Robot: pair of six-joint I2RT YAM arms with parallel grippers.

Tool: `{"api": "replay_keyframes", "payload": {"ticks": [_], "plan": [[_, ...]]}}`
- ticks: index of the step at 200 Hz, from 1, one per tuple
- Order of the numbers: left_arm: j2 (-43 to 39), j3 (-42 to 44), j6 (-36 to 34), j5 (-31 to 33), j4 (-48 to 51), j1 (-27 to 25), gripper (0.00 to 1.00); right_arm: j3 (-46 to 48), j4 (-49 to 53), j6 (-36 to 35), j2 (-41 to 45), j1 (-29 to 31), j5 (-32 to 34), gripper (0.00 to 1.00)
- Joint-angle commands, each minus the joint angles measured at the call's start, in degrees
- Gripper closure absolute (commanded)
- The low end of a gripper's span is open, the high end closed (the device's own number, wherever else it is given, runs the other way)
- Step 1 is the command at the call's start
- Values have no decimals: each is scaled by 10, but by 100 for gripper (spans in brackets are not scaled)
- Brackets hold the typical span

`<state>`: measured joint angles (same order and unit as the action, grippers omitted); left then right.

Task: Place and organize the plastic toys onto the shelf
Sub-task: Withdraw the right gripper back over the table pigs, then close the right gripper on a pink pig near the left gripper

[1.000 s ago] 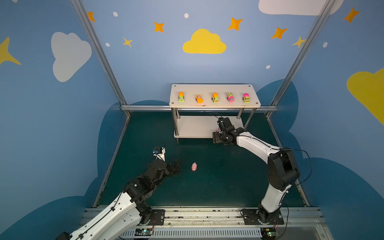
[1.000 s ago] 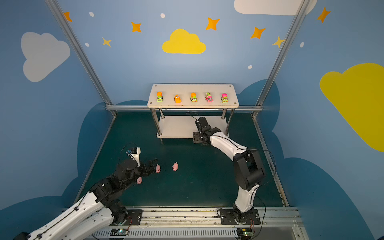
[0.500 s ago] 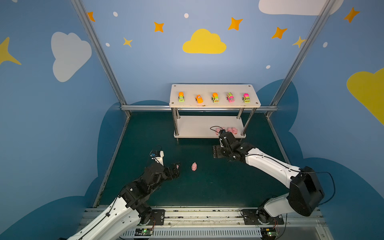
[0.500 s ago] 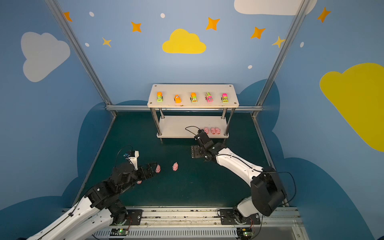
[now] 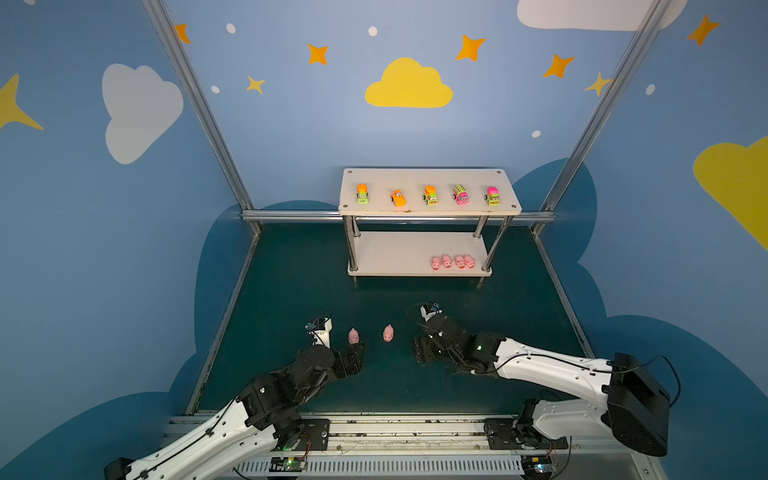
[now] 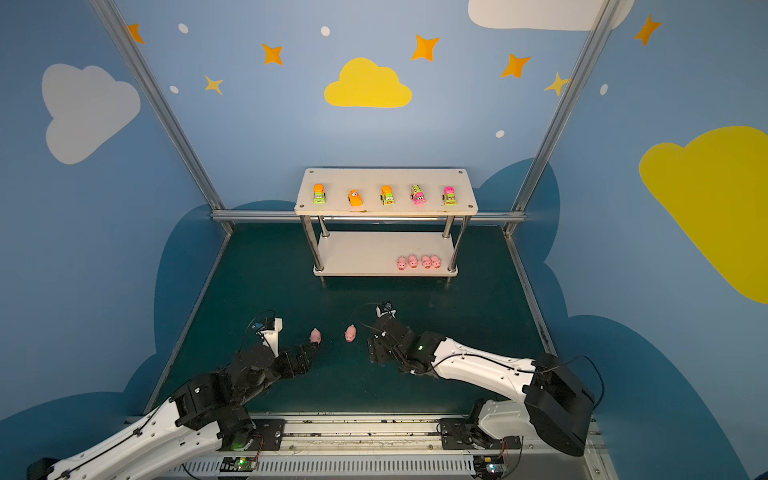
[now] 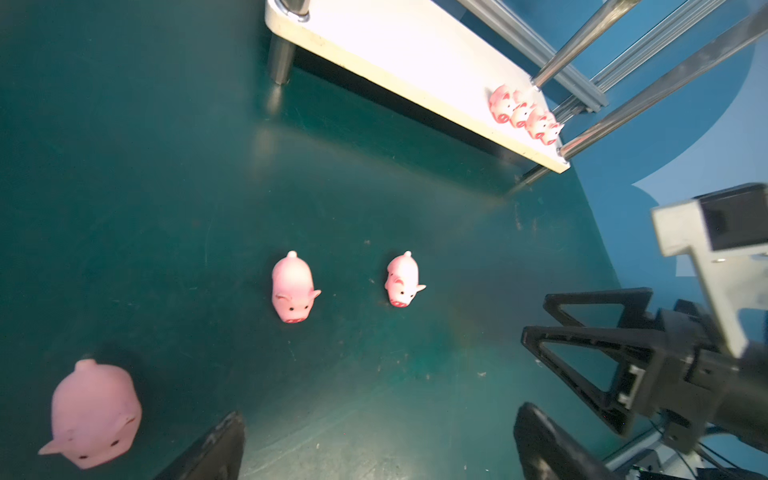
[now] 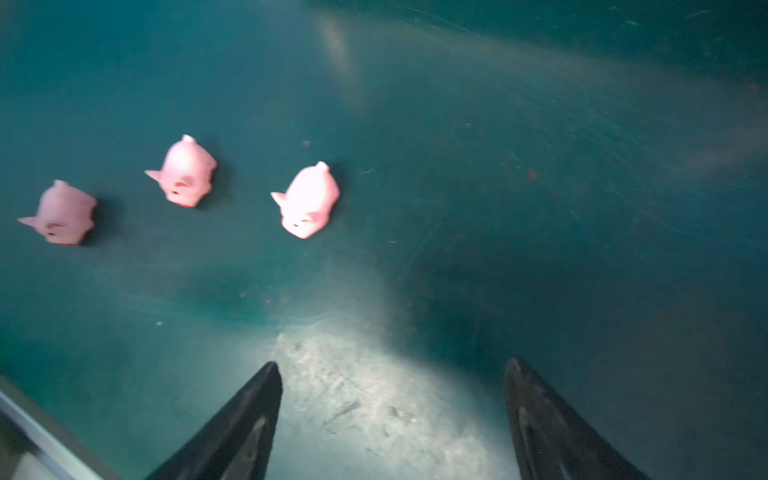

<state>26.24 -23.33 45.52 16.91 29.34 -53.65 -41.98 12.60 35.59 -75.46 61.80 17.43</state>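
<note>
Holding five vehicles (image 5: 431, 195) up top, four pigs (image 5: 446, 261) below: shelf (image 5: 395, 253); left pincer (image 7: 381, 411), right pincer (image 8: 392, 363) both spread, empty.

We identify a robot test cell: around the green mat (image 5: 291, 291) stand aluminium frame posts (image 5: 198, 104) and cloud-and-star wall panels (image 5: 332, 133); a mounting rail (image 5: 395, 430) borders the mat.
</note>
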Motion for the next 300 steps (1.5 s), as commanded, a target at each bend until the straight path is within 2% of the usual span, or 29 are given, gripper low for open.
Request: {"api": "replay_keyframes", "payload": {"ticks": [1, 65, 143, 164, 191, 213, 238, 300], "plan": [[-7, 10, 12, 32, 18, -4, 0, 0, -53, 34, -36, 17, 36, 19], [-2, 13, -5, 54, 24, -4, 0, -70, -146, 41, -186, 51, 61, 20], [-48, 28, -8, 74, 54, -3, 0, -141, -140, 50, -290, 52, 67, 20], [-74, 28, -10, 82, 69, -2, 0, -159, -133, 56, -316, 51, 80, 30], [-100, 25, -12, 90, 91, -1, 0, -180, -117, 64, -341, 50, 91, 31], [-112, 25, -13, 96, 103, -1, 0, -188, -109, 71, -353, 49, 98, 36], [-116, 26, -14, 100, 106, -1, 0, -200, -91, 76, -366, 45, 103, 47], [-109, 22, -21, 104, 94, 3, 0, -211, -51, 78, -367, 38, 101, 66]]}}
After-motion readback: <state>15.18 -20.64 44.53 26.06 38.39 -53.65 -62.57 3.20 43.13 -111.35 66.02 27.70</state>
